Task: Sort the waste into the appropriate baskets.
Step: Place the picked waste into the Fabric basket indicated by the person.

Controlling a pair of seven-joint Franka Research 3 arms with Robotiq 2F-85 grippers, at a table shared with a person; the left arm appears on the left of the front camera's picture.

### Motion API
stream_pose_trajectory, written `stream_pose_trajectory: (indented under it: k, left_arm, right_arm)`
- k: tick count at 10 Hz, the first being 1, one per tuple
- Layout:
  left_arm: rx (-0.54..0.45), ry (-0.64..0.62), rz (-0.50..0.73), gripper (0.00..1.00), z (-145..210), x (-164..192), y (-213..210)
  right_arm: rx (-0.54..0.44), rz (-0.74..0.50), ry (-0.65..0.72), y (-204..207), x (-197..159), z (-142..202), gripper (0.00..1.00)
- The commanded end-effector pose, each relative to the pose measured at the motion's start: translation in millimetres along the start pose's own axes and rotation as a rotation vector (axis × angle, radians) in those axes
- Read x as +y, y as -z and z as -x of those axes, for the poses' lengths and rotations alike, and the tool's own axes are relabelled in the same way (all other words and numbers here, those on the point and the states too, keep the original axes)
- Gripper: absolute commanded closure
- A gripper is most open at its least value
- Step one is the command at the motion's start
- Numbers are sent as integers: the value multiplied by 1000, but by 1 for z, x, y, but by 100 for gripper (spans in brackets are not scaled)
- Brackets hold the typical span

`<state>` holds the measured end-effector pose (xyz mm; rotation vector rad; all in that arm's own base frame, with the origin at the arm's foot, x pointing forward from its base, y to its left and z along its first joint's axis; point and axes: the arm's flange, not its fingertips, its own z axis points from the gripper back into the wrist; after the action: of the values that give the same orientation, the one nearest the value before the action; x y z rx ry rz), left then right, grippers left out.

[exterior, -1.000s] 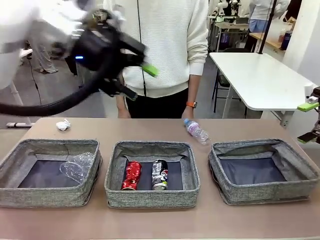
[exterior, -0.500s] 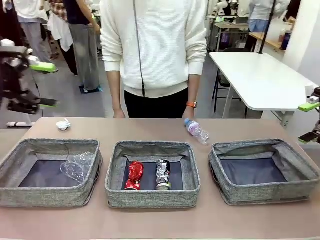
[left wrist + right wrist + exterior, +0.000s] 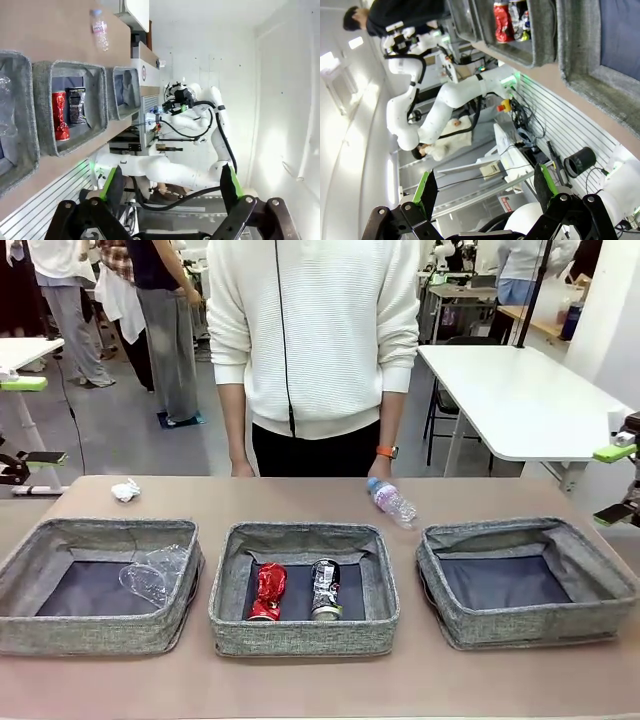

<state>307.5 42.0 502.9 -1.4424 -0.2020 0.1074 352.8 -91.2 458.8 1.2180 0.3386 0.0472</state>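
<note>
1. Front view: a person (image 3: 315, 330) stands at the far side of a brown table (image 3: 300, 685) that carries three grey fabric bins in a row.
2. The left basket (image 3: 95, 632) holds a clear plastic container (image 3: 155, 573). The middle basket (image 3: 300, 635) holds a red can (image 3: 267, 591) and a black-and-silver can (image 3: 323, 588) side by side. The right basket (image 3: 520, 628) has nothing in it.
3. Two pieces are not yet sorted. A bottle (image 3: 392, 502) lies on its side on the table, behind the gap between the middle and right baskets and just beside the person's hand (image 3: 377, 469). A paper ball (image 3: 126, 490) sits behind the left basket's far edge.
4. The left gripper (image 3: 33, 420) hangs at the picture's left edge, well apart from the waste, with its jaws spread wide and nothing between them.
5. The right gripper (image 3: 617, 483) hangs at the right edge, equally wide open and empty.
6. The step in hand appears to be the left arm drawing back from the two loose pieces. The bottle probably belongs with the plastic container, and the paper ball probably goes in the empty right basket.
7. To do a later pick well, the jaws should straddle the bottle across its body rather than along it, since it is round and could roll. The grip should be gentle because thin plastic may crumple, and the arm should stay clear of the person's hand.
</note>
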Motion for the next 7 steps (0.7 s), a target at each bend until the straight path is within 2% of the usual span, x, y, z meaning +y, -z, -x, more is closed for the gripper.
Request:
stream_pose_trajectory:
  k: [1,7]
  left_arm:
    - [-16,35,-6,0,2,-10,5]
    - [-16,35,-6,0,2,-10,5]
  right_arm:
    - [-1,-6,9,-1,4,1,0]
    - [-1,-6,9,-1,4,1,0]
